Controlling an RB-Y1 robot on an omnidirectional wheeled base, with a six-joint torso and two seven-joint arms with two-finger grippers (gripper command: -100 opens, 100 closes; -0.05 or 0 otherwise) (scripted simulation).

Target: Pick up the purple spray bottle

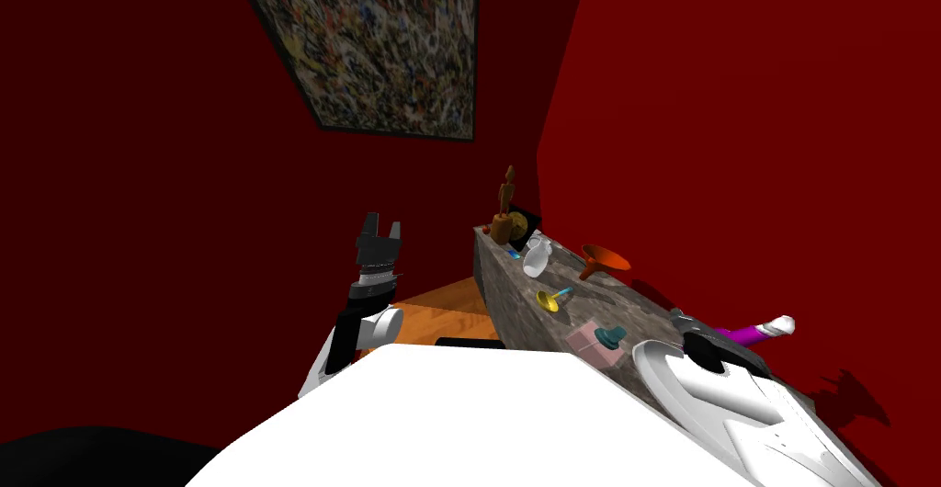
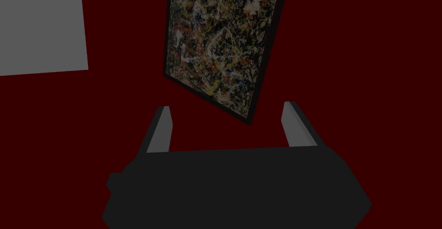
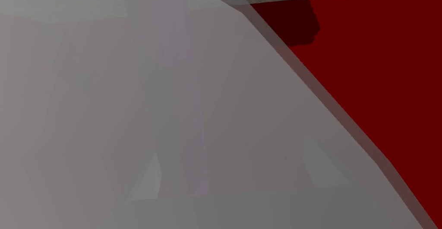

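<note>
The purple spray bottle [image 1: 746, 333] has a white end and reaches sideways toward the red wall over the near end of the stone counter [image 1: 515, 300]. My right gripper [image 1: 729, 338] is right at its purple end, past the dark wrist. In the right wrist view a pale, see-through grey shape with a purple streak [image 3: 181, 109] sits close in front of the camera. Behind it the right gripper [image 3: 231, 151] shows faintly with its fingers [image 3: 149, 179] wide apart, open around the bottle. My left gripper [image 1: 380, 226] is raised off to the left of the counter, open and empty [image 2: 228, 109].
Along the counter lie a pink box with a teal piece [image 1: 597, 340], a yellow item [image 1: 549, 300], a clear jug [image 1: 538, 256], an orange funnel [image 1: 604, 261] and a brown figure [image 1: 504, 206]. Red walls close in behind and to the right.
</note>
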